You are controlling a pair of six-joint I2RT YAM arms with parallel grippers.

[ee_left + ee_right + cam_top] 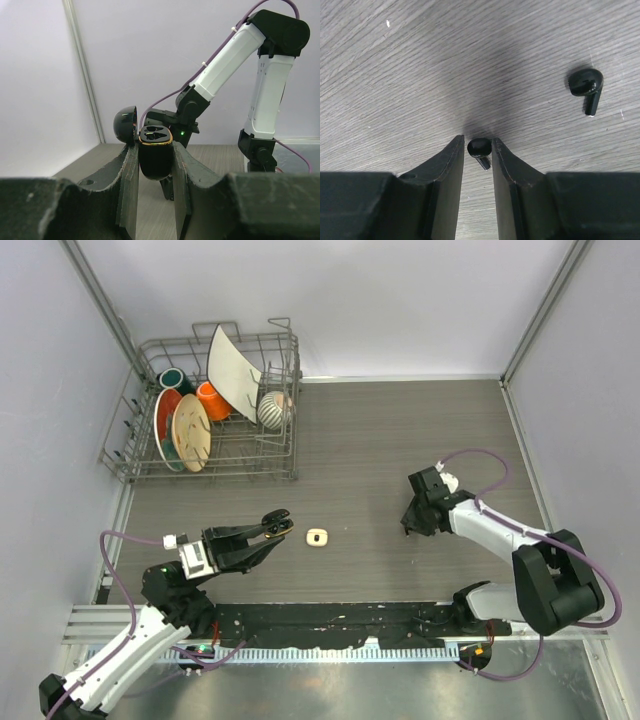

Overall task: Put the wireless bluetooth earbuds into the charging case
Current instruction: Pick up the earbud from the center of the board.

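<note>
Earbuds: two black ones counted, no cream ones made out. One black earbud (480,146) stands on the bench (395,75) on the right side, with the right gripper (478,143) jaws open around its rounded head, as far as the wrist view shows, and its stem pointing free below. The second black earbud (586,86) lies loose just beside it.

One charging case (155,162), black, is held off the bench at near left. The left gripper (154,150) jaws are pressed on its sides. Its lid (125,125) is open and both seats look empty.

One small cream-white object (318,537) lies mid-bench, too small to identify.

Handling, judged: each earbud is very light, hard and glossy, so likely slippery and prone to squirt from a pinch. Best hold is across the head, leaving the stem clear to enter a seat.
</note>
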